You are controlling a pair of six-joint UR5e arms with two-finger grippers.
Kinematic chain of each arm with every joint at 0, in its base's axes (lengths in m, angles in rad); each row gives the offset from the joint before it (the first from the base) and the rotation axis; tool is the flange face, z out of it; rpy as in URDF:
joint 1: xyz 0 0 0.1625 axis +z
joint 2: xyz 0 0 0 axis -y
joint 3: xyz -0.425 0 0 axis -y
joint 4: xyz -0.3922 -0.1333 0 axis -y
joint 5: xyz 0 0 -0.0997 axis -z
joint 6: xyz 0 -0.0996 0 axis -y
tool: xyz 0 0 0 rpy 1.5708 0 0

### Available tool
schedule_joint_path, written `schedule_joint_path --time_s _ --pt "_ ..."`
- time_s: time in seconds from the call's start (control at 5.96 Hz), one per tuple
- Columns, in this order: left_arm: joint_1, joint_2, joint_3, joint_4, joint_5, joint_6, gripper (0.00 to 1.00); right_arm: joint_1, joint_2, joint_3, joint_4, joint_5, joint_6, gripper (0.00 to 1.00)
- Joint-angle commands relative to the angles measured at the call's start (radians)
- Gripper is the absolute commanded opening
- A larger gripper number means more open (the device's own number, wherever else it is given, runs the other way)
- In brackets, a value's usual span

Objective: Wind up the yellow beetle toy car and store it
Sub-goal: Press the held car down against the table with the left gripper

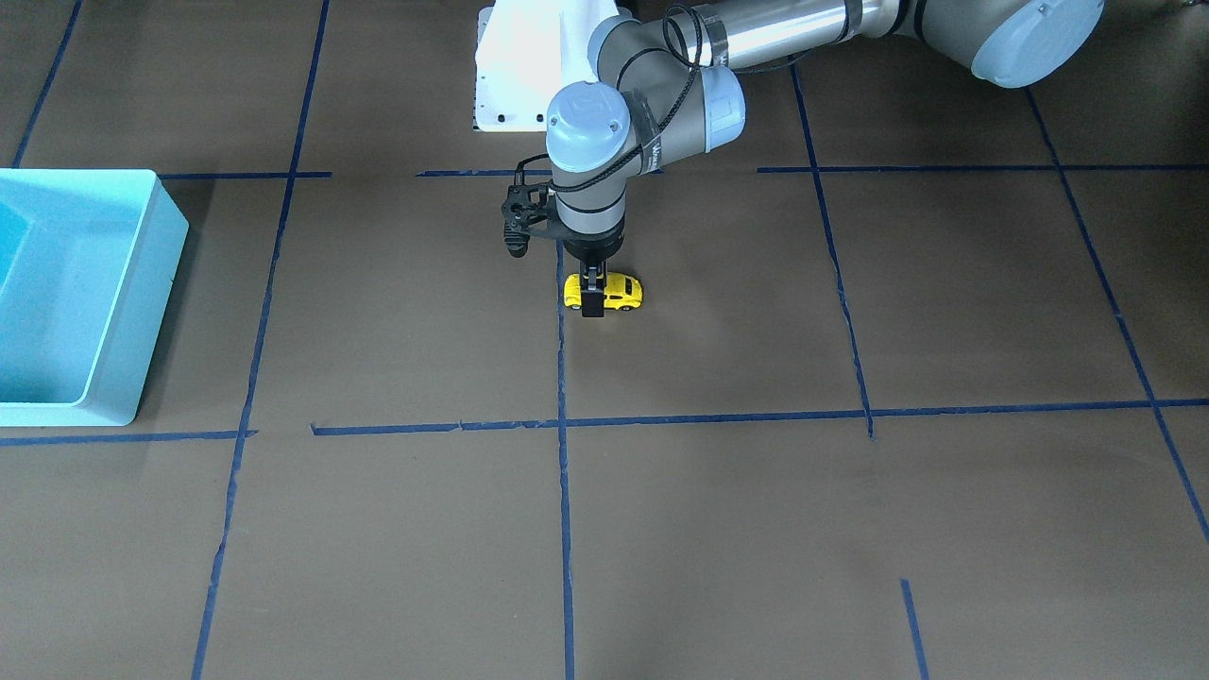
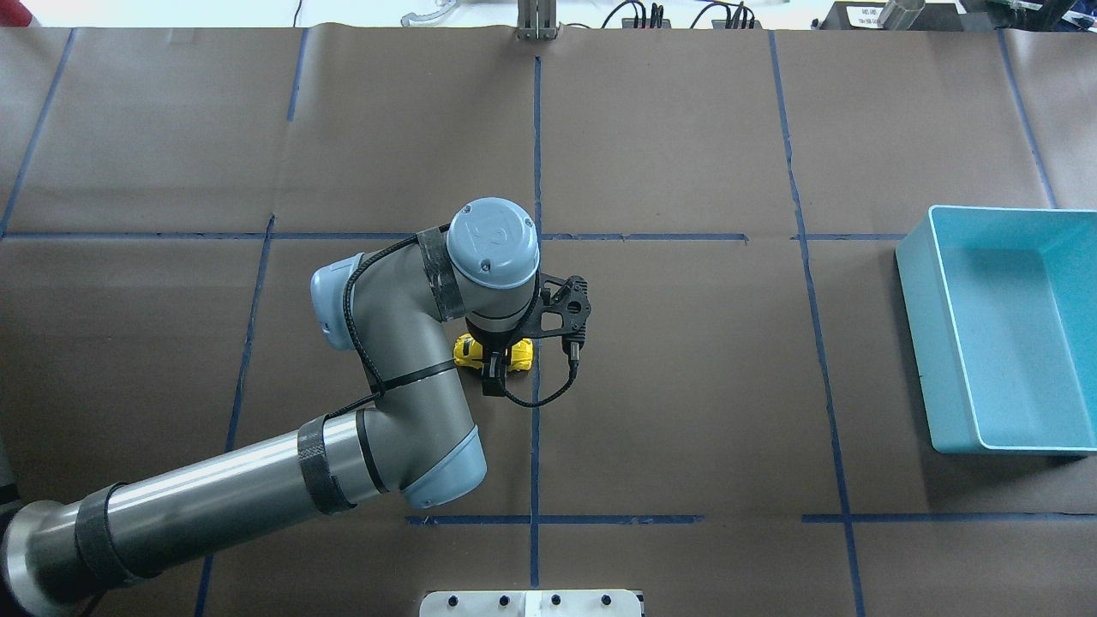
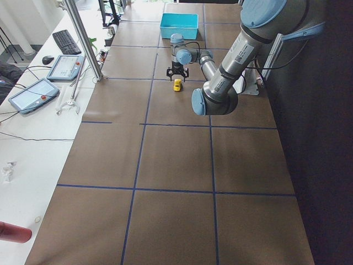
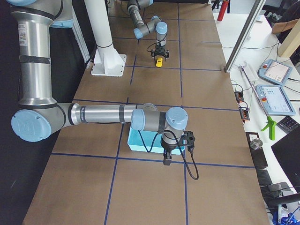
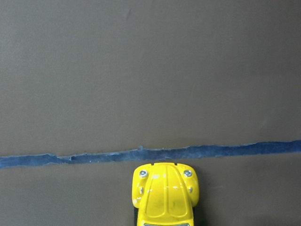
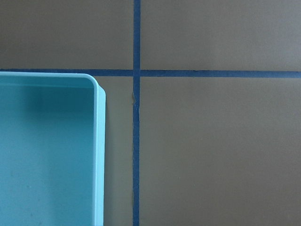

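Nearest in the right-side view, the right gripper (image 4: pixel 167 161) hangs over the outer edge of the bin (image 2: pixel 934 343). Only that side view shows it, so whether its jaws are open or closed cannot be told. Its wrist camera looks down on one bin corner, which sits just beside a crossing of blue tape lines (image 6: pixel 136 73). Well apart from the bin, out toward the middle of the table (image 1: pixel 756 519), the car (image 1: pixel 625 292) stands on its wheels with its nose almost touching a tape line. The left gripper (image 1: pixel 592 295) points straight down over the car, one finger on each flank, spread wide and not clamping the body.
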State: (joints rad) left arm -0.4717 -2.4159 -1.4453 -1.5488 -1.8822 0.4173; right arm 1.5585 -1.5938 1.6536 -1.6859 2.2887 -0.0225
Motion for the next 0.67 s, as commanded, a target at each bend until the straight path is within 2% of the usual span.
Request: schedule_joint_path --time_s 0.0,0.5 --pt "0.001 -0.002 0.009 -0.002 0.0 0.0 1.0 -0.002 0.0 0.0 0.0 0.0 0.001 1.0" --pt "0.008 -0.018 0.06 -0.065 0.0 -0.014 1.0 0.0 0.0 0.0 -0.002 0.0 0.003 1.0"
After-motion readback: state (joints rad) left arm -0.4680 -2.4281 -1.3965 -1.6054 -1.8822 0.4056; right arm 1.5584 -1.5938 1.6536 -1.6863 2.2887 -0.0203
